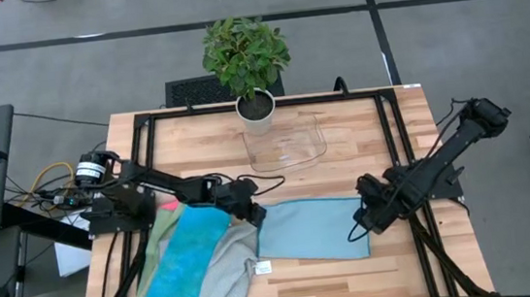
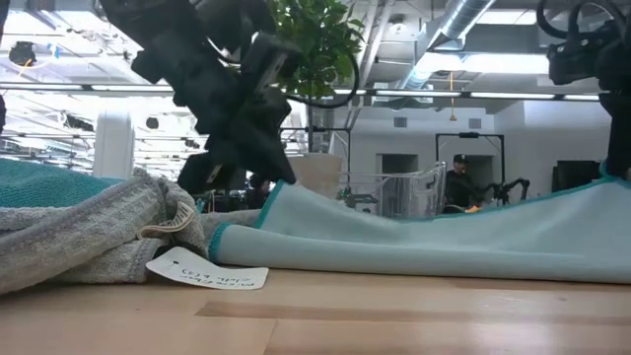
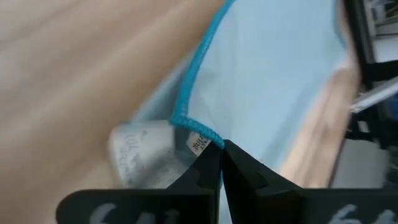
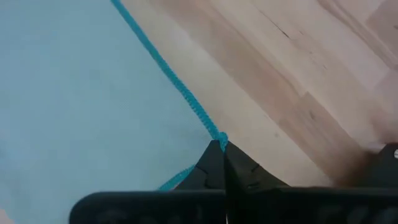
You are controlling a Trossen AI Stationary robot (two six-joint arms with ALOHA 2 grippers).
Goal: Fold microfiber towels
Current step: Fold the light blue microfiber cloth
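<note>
A light blue towel with teal edging (image 1: 312, 230) lies spread at the table's middle. Its near edge (image 2: 394, 264) rests on the wood and its two far corners are raised. My left gripper (image 1: 253, 212) is shut on the far left corner and my right gripper (image 1: 363, 219) on the far right corner. To the left, a bright blue towel (image 1: 188, 263) lies on top of a heap with a grey one (image 1: 227, 281), a green one (image 1: 152, 245) and a pink one (image 1: 165, 207). My left gripper pinches the towel's far left corner (image 3: 198, 140), by the teal edging and a small sewn label, at the free ends of its two fingers. It comes slanting down from the table's left. The corner (image 2: 284, 189) is lifted off the table and the cloth slopes down from it. My right gripper pinches the towel's far right corner (image 4: 219, 138) on the teal edging between its two fingertips. It comes slanting down from the table's right. That end of the towel (image 2: 601, 187) is raised above the wood, and the cloth runs away from the fingers smooth.
A clear plastic tray (image 1: 286, 148) and a potted plant (image 1: 249, 62) stand at the table's far middle. A white paper tag (image 1: 264, 266) lies by the grey towel. Bare wood shows near the front edge (image 1: 356, 281) and at the far right.
</note>
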